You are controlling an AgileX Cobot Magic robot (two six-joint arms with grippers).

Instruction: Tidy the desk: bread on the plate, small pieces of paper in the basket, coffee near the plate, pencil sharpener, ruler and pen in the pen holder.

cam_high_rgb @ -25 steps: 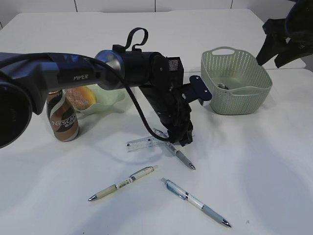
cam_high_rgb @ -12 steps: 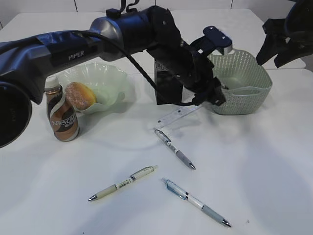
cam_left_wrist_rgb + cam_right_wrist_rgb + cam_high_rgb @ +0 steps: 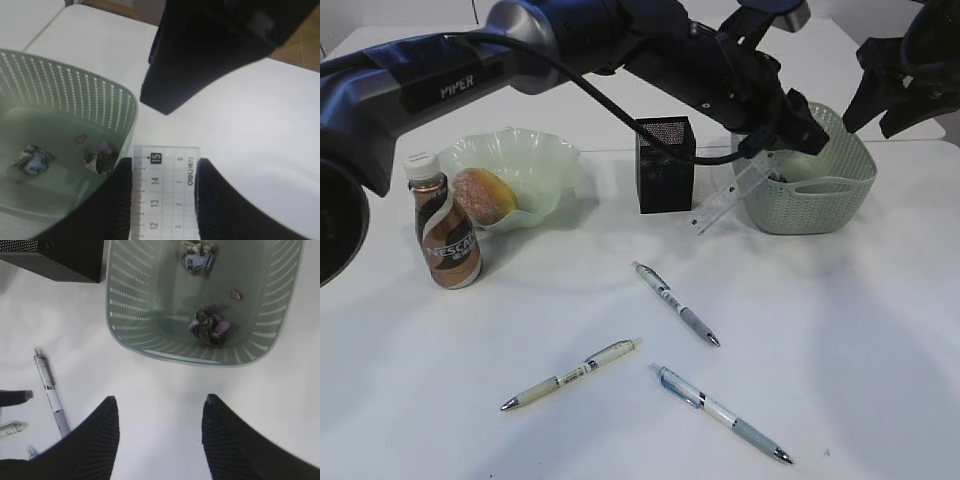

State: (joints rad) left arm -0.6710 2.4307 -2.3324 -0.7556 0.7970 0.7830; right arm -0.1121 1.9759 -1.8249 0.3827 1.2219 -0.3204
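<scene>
On the left of the desk (image 3: 880, 330), the coffee (image 3: 444, 231) stands upright, brown with a swirl label and cream cap, just beside the plate (image 3: 545, 160), a pale green wavy-rimmed dish holding the golden-brown bread (image 3: 485, 195). Right of these stands the black mesh pen holder (image 3: 665, 165), upright. 3 pens (image 3: 675, 302) lie on the near desk, each on a diagonal. The left gripper (image 3: 775, 140) is clamped on the ruler (image 3: 730, 198), a short clear strip with black graduations; its long axis slopes from upper right at the fingers down to lower left, the free end hanging between pen holder and basket (image 3: 820, 190), clear of the desk. In the left wrist view the ruler (image 3: 162, 190) sits between both fingers (image 3: 117, 200). The right gripper (image 3: 160, 410) stands open and empty above bare desk, near the basket (image 3: 150, 347), which holds crumpled paper scraps (image 3: 207, 326).
</scene>
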